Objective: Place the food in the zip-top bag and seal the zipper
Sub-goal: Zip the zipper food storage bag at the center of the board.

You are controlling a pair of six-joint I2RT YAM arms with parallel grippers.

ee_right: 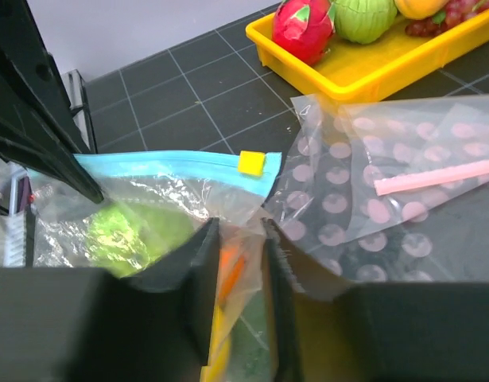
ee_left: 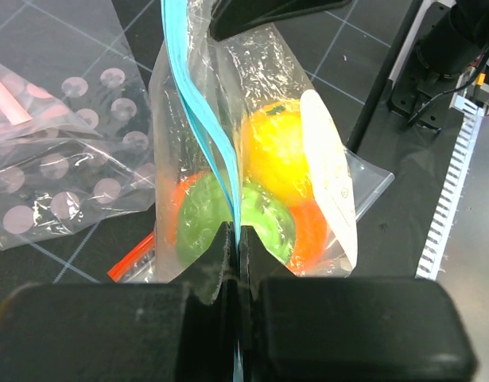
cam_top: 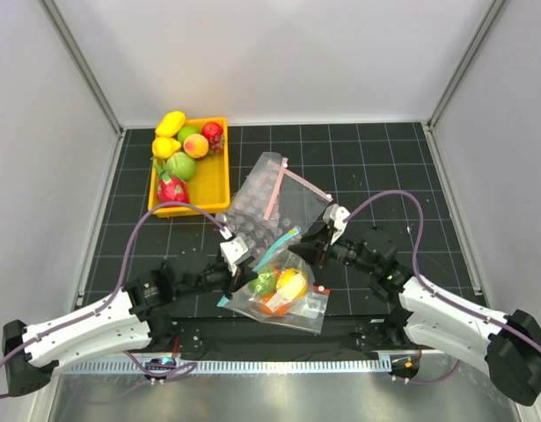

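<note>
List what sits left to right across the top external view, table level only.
Yellow tray of fruit → left gripper → zip-top bag with food inside → right gripper. The dotted bag with the pink strip overlaps the middle, so I left it out.

Tight quarters in the middle: the left gripper (ee_left: 234, 263) was clamped on the zipper (ee_left: 203, 119), the right gripper (ee_right: 238, 263) was closing on the zip-top bag (cam_top: 283, 294) just below that strip's other end, so both arms boxed the bag in. Right behind it lay the dotted bag (cam_top: 266, 207) with its pink strip, touching, blocking any approach from the far side. The yellow tray (cam_top: 213, 180) of fruit crowded the far left. Bare mat stayed free far right.
</note>
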